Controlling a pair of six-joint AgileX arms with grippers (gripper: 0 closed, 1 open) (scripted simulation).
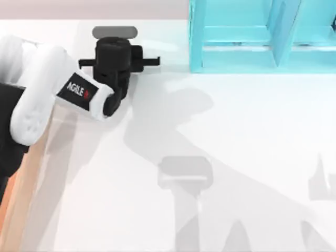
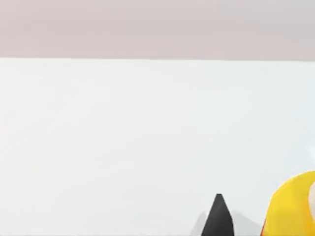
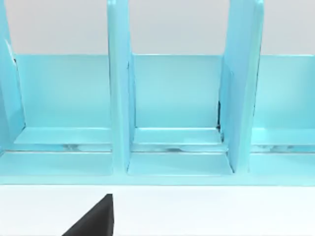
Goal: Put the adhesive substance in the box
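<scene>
Glue bottle (image 2: 290, 206), yellow, shows in the left wrist view just beside a black fingertip (image 2: 218, 216). From the top, the left gripper (image 1: 118, 62) hovers far left; finger state unclear. Box wall (image 1: 21, 184) lies left. Right wrist view faces a turquoise shelf (image 3: 162, 118).

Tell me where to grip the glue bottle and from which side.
Probably the glue bottle by its yellow body, across its rounded sides, from above with the left gripper, which hangs close by at the table's far left. The body is the broad, smooth part showing; the nozzle is out of frame, so its pose is unclear.
</scene>
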